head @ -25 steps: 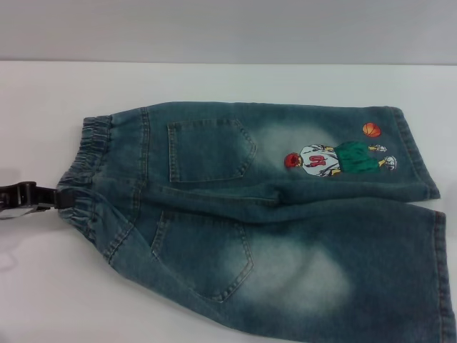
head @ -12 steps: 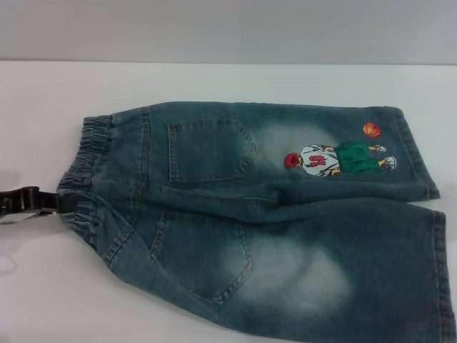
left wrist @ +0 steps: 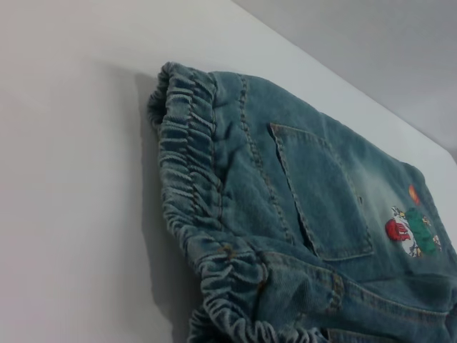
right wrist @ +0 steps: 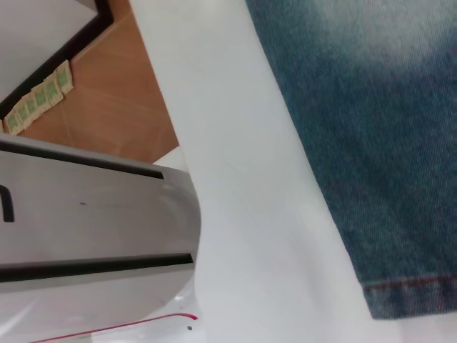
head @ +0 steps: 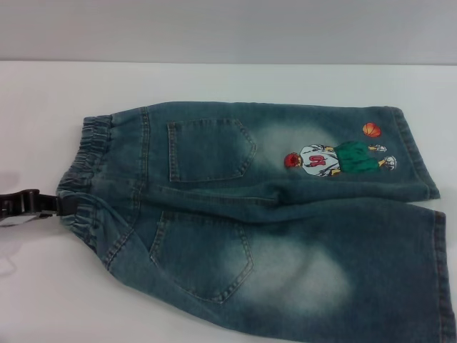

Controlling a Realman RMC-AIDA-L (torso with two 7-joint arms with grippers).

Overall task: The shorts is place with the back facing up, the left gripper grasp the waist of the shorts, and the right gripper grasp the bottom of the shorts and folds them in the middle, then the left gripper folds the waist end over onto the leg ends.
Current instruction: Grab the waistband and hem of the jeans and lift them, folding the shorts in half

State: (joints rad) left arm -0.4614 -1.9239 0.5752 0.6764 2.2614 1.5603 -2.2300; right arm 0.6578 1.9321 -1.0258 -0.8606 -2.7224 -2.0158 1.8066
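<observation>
The shorts (head: pixel 271 214) lie back up on the white table (head: pixel 214 82), both patch pockets showing. The ruched waist (head: pixel 89 153) is at the left and the leg hems (head: pixel 421 157) at the right, near the embroidered player (head: pixel 335 158). My left gripper (head: pixel 61 203) reaches in from the left edge and is shut on the middle of the waist, which bunches around its tip. In the left wrist view the waist (left wrist: pixel 193 207) is close up and slightly raised, casting a shadow. The right gripper is out of view; its wrist view shows a leg hem (right wrist: pixel 410 289).
Bare white table lies behind and to the left of the shorts. The right wrist view shows the table's edge (right wrist: pixel 243 214), a brown floor (right wrist: pixel 121 93) beyond it and a white robot casing (right wrist: pixel 86 236). A grey wall (head: pixel 228 28) backs the table.
My left gripper has hardly moved, and neither has the middle of the waistband. The rest of the shorts has stayed put.
</observation>
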